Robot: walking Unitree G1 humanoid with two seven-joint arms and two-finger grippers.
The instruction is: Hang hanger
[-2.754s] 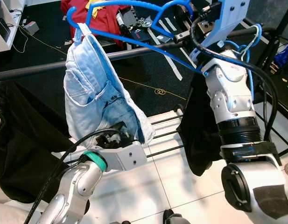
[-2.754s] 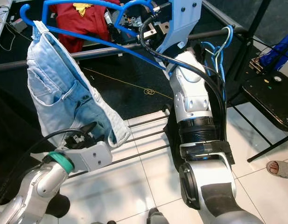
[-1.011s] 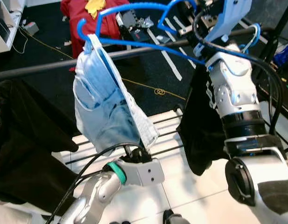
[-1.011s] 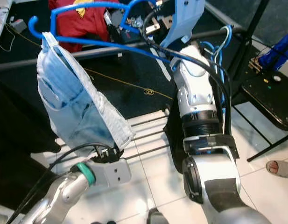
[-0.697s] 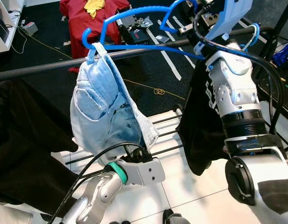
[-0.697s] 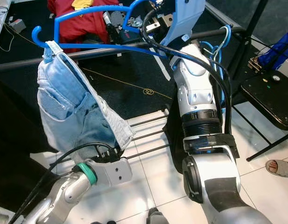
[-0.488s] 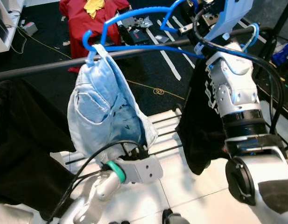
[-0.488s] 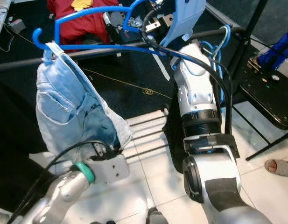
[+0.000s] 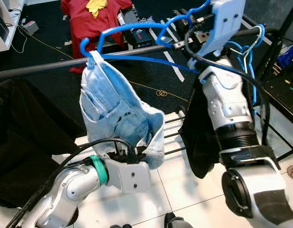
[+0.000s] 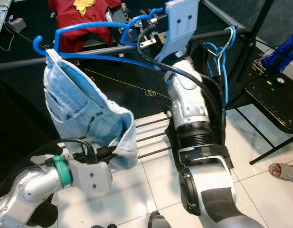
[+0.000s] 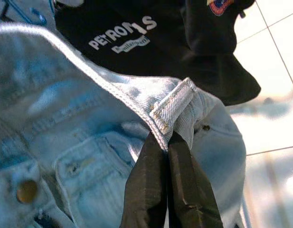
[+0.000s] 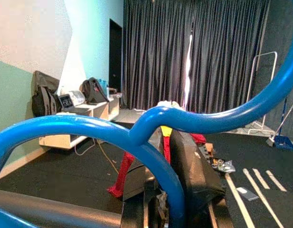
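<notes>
Where the white floor tiles [image 9: 184, 190] meet your robot's feet, the left pincer [image 11: 167, 142] sits lowest and nearest, its two black fingers pressed together on the stitched waistband hem of the light-blue denim shorts [image 9: 120, 114]. You can see the faded, woven denim with a brass button and pale seams in the left wrist view. That arm is bent at the elbow, its wrist turned up under the shorts' bunched lower edge.

Above it, the shorts hang by a loop from the end of the blue hanger [image 9: 132, 35], a smooth, thin plastic tube bent into curves. The hanger is held in the air in front of the dark round rail [image 9: 42, 69], its bottom bar crossing just below the rail.

The right arm reaches up and forward toward the rail, and the right pincer [image 12: 172, 199] is clamped on the hanger's curved neck.

Beside the shorts, black garments [image 9: 23, 128] hang on both sides along the rail, and a second blue hanger [image 10: 222, 47] dangles near the rail's far end. Beyond the rail, a red garment [image 9: 91, 16] lies on the dark carpet.
</notes>
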